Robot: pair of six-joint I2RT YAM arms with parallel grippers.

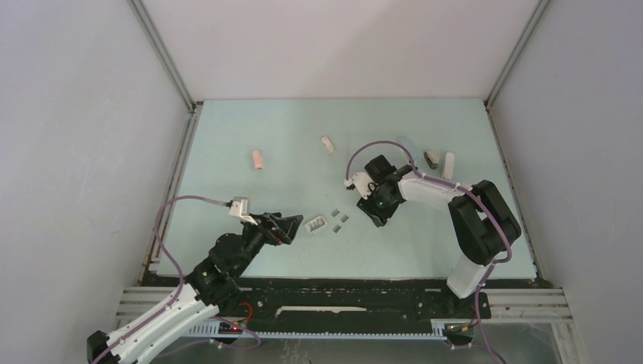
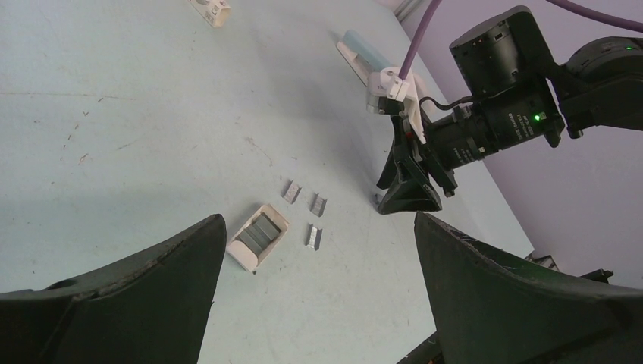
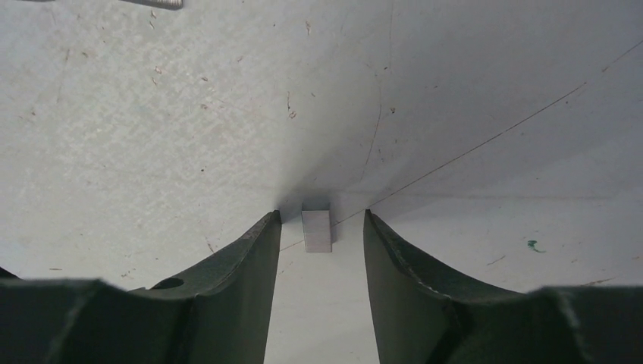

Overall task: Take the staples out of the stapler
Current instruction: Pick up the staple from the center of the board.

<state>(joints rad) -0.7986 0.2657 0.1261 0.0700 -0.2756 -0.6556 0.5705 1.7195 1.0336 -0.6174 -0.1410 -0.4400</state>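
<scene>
1 staple strip (image 3: 317,230) lies between the right hand's (image 3: 321,218) half-open fingers (image 3: 246,292), touching neither.

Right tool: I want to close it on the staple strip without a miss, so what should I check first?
1. Staple strip between the right tool fingers: ok, roughly centred.
2. Grip made: not ok, gaps show on both sides.
3. Fingertips down at the table: ok, by the look of it.
4. Left tool out of the way: ok, open, apart from the right one.
5. Three other loose strips clear: ok, they lie beside the open white tray.
6. Stapler emptied: can't tell, its inside is out of view.
</scene>
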